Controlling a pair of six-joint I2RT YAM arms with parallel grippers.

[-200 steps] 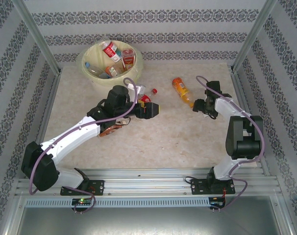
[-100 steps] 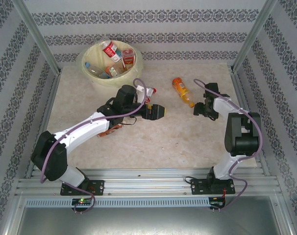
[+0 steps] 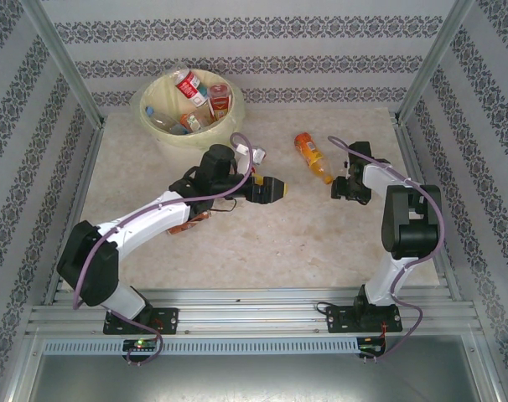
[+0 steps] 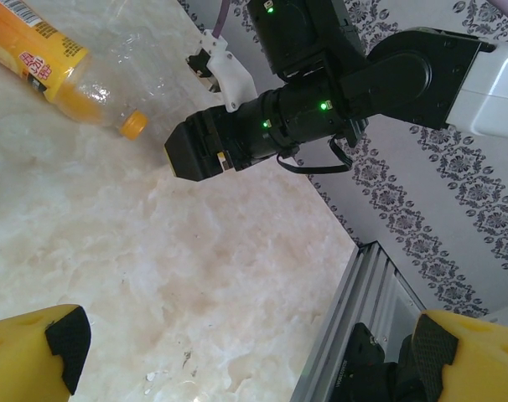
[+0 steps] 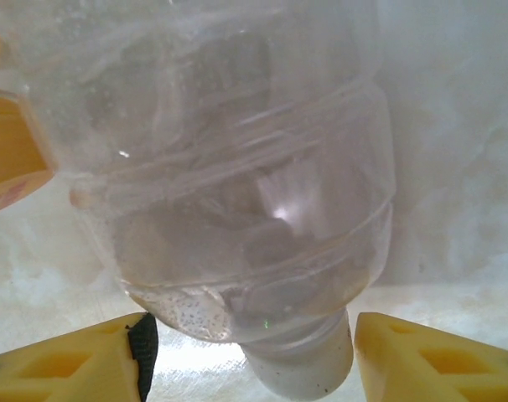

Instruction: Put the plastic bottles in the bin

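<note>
From above I see the bin at the back left with several plastic bottles in it, and an orange bottle lying on the table right of centre. My left gripper hangs over mid-table, and my right gripper sits just beside that bottle's cap end.

Walls all around have white wallpaper with grey damask stripes. The tabletop is a pale cream marble look, evenly lit with soft shadows. Aluminium posts slant up at the far left and far right corners, and ribbed aluminium rails run along the near edge.
</note>
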